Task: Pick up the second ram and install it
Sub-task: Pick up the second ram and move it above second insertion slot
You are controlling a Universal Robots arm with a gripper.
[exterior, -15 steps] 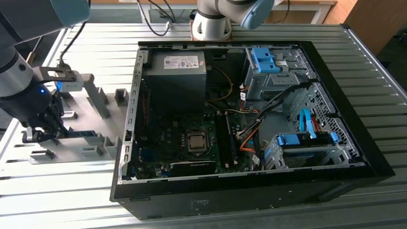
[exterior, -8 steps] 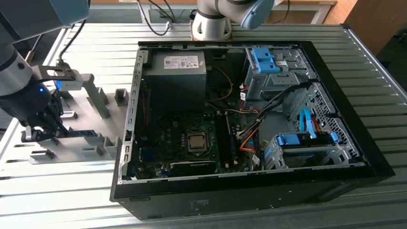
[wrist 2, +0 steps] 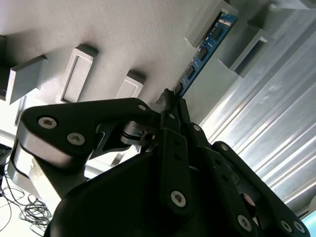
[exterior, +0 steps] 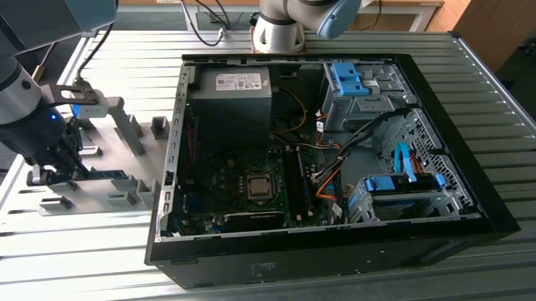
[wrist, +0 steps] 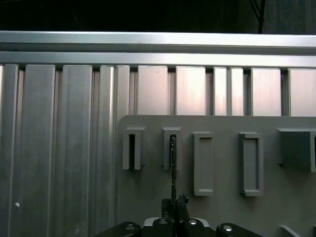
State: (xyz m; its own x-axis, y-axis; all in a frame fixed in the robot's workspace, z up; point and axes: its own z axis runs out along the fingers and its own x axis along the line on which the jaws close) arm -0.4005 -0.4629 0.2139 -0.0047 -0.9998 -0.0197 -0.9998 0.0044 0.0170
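Observation:
The second ram is a narrow blue board with black chips, held on edge just above the slotted grey holder blocks of a grey plate. In the exterior view it shows as a blue strip to the left of the computer case. My gripper is down over the plate with its fingertips pressed against both sides of the middle of the stick. In the first wrist view the ram appears edge-on, running from my gripper over a slot block.
The open computer case lies to the exterior view's right of the plate, with long black motherboard slots beside the processor socket and a power supply at the back. Other holder blocks stand on the plate. The ribbed metal table surrounds everything.

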